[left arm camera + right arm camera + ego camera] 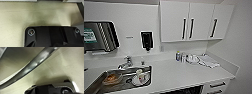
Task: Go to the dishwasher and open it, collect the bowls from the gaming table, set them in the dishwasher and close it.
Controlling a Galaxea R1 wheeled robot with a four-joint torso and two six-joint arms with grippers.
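The head view looks down on a white kitchen counter. Below its front edge a dark strip shows where the dishwasher sits, too little of it to tell how its door stands. The bowls and the gaming table are out of view. In the left wrist view the arm's dark plate hangs over a pale speckled floor. In the right wrist view a curved shiny metal bar crosses close in front of a pale surface.
A steel sink with a tap holds used dishes, among them a white cup. Bottles and a cloth lie at the counter's back right. White wall cabinets hang above. Drawers are at lower right.
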